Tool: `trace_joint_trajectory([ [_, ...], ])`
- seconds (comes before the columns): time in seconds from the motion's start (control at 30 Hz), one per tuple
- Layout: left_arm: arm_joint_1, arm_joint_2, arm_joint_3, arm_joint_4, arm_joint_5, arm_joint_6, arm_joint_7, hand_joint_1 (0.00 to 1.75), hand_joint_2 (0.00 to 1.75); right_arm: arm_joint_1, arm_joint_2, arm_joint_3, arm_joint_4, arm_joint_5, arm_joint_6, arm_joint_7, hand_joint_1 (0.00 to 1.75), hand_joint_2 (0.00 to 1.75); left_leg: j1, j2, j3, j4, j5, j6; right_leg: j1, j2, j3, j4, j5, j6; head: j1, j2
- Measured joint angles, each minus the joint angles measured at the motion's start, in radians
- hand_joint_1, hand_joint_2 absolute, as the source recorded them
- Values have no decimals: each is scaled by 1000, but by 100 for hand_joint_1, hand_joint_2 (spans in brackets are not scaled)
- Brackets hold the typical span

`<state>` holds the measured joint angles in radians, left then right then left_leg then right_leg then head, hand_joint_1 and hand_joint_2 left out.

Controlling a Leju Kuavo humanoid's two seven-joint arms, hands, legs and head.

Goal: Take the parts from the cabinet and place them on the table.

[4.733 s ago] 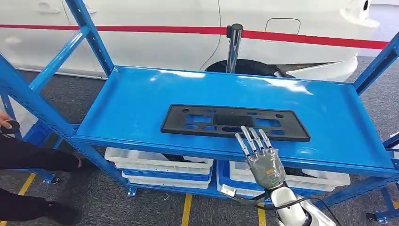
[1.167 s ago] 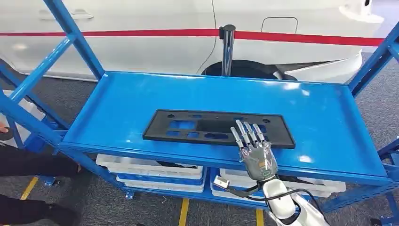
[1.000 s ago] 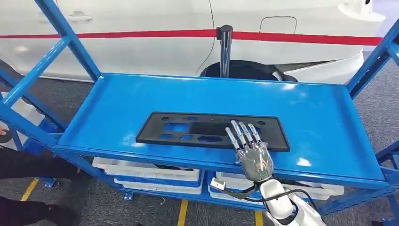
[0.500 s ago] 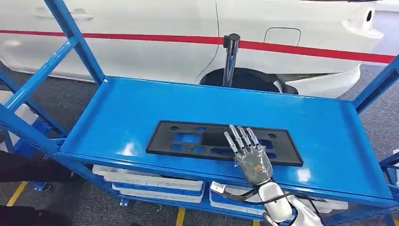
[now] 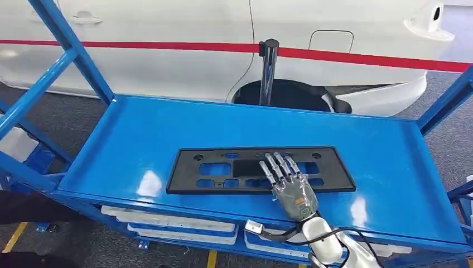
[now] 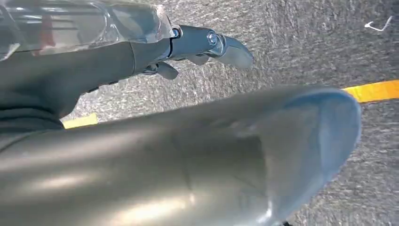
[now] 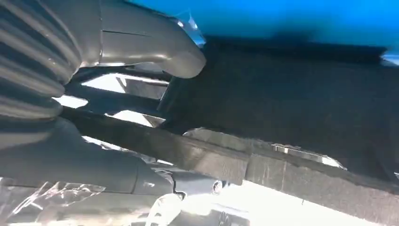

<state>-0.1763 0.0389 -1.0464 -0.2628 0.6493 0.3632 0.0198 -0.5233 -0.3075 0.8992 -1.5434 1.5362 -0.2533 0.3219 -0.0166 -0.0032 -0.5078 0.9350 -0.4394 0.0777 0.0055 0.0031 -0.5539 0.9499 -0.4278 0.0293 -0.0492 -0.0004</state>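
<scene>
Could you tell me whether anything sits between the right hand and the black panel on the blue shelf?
Nothing visible does. The right hand already lies over the near edge of the black panel, fingers spread across it, and the blue shelf around the panel is bare. Whether it grips yet cannot be told.

We see the shelf (image 5: 167, 123), blue painted metal, glossy with light glare. On it the black panel (image 5: 223, 184) looks matt plastic. The robot hand (image 5: 290, 187) shows silvery metal fingers (image 5: 273, 167) under clear film. Behind, the white car (image 5: 167, 67) shines smooth; the floor (image 5: 50, 109) is rough grey carpet.
</scene>
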Motion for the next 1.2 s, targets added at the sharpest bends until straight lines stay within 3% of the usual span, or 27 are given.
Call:
trace_joint_trajectory([
  [0.13, 0, 0, 4, 0, -5, -1, -13, 0, 0, -11, 2, 4, -4, -48, 59, -10, 175, 175, 3, 0, 4, -3, -2, -18, 3, 0, 4, 0, -3, -5, 0, 0],
  [0.53, 3, 0, 10, 0, -31, 20, -11, 0, 0, -15, 0, 4, -30, -86, 66, 9, 175, 175, 4, 0, 6, -3, 1, -22, 1, 0, 6, 0, 1, -9, 0, 0],
  [0.6, 3, 0, 10, 0, -39, 32, -11, 0, 0, -12, -2, 3, -37, -83, 37, 23, 175, 175, 4, 0, 6, -3, 1, -22, 0, 0, 5, 0, 1, -9, 0, 0],
  [0.73, 10, 0, 10, 0, -42, 65, -15, 0, 0, 22, -3, -29, -99, -145, -149, 74, 175, 175, 3, -1, 3, -2, 1, -22, 0, -2, 3, 0, 1, -8, 0, 0],
  [0.93, 15, 0, 17, 0, -45, 95, -39, 0, 0, 58, -3, -103, -261, -214, -310, 89, 175, 175, 3, 2, 3, -2, 1, -22, 0, 1, 2, 0, 1, -8, 0, 0],
  [1.0, 18, 0, 22, 0, -27, 107, -76, 0, 0, 62, -3, -120, -327, -235, -345, 85, 175, 175, 3, 2, 3, -2, 1, -22, 0, 1, 1, 0, 1, -8, 0, 0],
  [1.1, 20, 0, 42, 0, 2, 127, -205, 0, 0, 60, -6, -151, -458, -255, -398, 81, 175, 175, 3, 2, 3, -2, 1, -22, 0, 1, 1, 0, 1, -8, 0, 0],
  [1.13, 19, 0, 48, 0, 10, 130, -239, 0, 175, 56, -9, -160, -495, -261, -403, 82, 175, 175, 3, 2, 3, -2, 1, -22, 0, 1, 1, 0, 1, -8, 0, 0],
  [1.2, 16, 0, 68, 0, 47, 132, -344, 0, 175, 44, -18, -177, -590, -272, -403, 92, 175, 175, 3, 2, 3, -2, 1, -22, 0, 1, 1, 0, 1, -8, 0, 0],
])
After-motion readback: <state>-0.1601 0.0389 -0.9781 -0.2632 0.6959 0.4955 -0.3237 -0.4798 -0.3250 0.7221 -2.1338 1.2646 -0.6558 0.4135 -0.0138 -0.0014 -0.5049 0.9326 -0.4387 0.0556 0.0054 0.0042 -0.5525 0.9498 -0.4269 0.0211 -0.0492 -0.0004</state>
